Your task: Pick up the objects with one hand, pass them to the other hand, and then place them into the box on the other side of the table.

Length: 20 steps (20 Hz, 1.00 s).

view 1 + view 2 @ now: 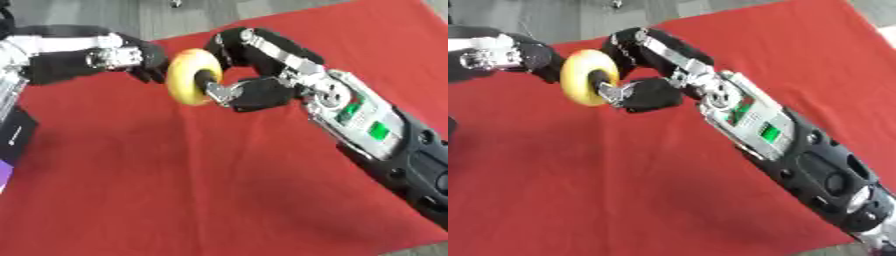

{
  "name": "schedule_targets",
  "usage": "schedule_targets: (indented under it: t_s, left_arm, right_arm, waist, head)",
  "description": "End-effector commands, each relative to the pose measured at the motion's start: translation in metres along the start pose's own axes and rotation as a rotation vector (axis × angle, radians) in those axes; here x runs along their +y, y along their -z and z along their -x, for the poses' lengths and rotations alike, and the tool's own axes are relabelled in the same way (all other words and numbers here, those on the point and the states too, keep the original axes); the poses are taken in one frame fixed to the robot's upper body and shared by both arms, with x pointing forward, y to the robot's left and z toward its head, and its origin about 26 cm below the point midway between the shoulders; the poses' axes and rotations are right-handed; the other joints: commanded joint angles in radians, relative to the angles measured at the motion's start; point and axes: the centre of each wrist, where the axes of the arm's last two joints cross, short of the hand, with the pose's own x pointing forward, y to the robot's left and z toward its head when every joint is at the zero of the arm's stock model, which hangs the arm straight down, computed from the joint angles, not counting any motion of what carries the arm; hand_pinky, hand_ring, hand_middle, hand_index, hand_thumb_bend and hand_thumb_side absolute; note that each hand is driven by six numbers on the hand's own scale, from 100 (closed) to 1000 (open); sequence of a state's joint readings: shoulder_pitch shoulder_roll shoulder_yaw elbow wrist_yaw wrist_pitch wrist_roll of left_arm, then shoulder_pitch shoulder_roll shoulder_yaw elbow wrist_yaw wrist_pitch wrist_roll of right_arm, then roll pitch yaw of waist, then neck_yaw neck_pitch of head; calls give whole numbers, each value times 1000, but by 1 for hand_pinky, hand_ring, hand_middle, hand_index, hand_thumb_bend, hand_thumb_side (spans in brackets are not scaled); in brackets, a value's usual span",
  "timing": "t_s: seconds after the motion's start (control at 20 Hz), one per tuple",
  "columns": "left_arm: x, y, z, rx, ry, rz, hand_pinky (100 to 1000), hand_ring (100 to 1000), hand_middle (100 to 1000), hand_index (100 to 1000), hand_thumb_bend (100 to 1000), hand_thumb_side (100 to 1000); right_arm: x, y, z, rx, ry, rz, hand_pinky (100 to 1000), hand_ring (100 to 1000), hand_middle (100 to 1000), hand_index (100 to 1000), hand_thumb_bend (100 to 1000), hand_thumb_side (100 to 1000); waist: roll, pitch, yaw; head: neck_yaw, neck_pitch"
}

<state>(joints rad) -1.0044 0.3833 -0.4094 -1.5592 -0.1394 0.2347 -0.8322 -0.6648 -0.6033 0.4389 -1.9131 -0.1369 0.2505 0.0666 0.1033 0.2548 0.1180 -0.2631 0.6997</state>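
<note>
Fig. Hand-to-hand pass, mid-air over the red cloth (201, 190) on the bench.

Object: a yellow fruit (192, 77), round like an apple, held above the cloth, between the two hands, not touching the cloth.

Right hand (254, 90): arm enters from lower right, forearm slanting up and to the left, wrist bent so the fingers (232, 45) arch over towards the fruit. Fingers are curled; thumb side looks to press against the fruit, so this hand appears to carry it.

Left hand (144, 57): arm enters from the left edge, roughly level. Its dark fingers sit at the fruit's far side, touching or just beside it; they have not closed on it yet.

Step in hand (judged): the transfer itself. To do it well: keep the right hand steady, let the left fingers wrap the fruit on the side opposite the right-hand contact, and release the right only once the left clearly has the fruit. Risk: a smooth, round fruit may roll or slip out if both let go together.

A dark box (13, 135) shows at the left edge, prob. the target.
</note>
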Motion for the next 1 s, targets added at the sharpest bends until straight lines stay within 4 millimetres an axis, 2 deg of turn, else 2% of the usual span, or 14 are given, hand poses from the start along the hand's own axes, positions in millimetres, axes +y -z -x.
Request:
schedule_targets:
  t_s: [0.05,0.1,0.35,0.45,0.65,0.7,0.8,0.9,1.0]
  left_arm:
    - [8,0,-8,14,87,-37,891,844,789,837,329,954]
    - [9,1,-10,19,110,-49,891,846,791,839,366,926]
    - [8,4,-13,49,174,-101,888,845,790,837,433,884]
    - [8,4,-10,56,173,-105,890,848,793,839,482,901]
    - [9,5,-6,73,204,-109,896,856,799,843,722,937]
    - [9,6,-5,76,217,-111,897,857,800,844,737,930]
    - [8,8,-3,79,239,-110,894,855,796,832,678,905]
    - [7,10,-2,67,237,-104,886,846,782,813,579,852]
    - [7,11,-1,48,224,-103,885,845,780,811,572,845]
  right_arm:
    - [-9,2,-6,-23,-18,19,664,599,426,588,100,243]
    - [-9,2,-6,-25,-19,19,664,599,426,588,100,239]
    - [-9,2,-5,-36,-21,32,664,599,426,587,100,240]
    - [-8,3,-5,-40,-26,33,665,600,427,587,100,232]
    - [-7,4,-4,-55,-39,33,666,600,427,587,100,229]
    - [-7,5,-4,-56,-40,33,666,600,427,587,100,228]
    - [-8,5,-4,-61,-45,32,667,600,428,587,100,220]
    - [-7,5,-5,-66,-51,30,667,600,428,587,100,221]
    - [-7,4,-5,-66,-55,27,667,600,428,587,100,221]
  waist:
    - [12,-2,3]
    - [13,-2,4]
    - [18,-1,5]
    - [20,-1,5]
    - [23,-1,4]
    - [23,-1,4]
    - [23,-1,3]
    - [23,0,2]
    - [22,1,2]
  head:
    - [-9,-15]
    - [-11,-16]
    - [-18,-24]
    - [-20,-27]
    - [-21,-29]
    - [-20,-30]
    - [-20,-31]
    - [-19,-32]
    - [-19,-31]
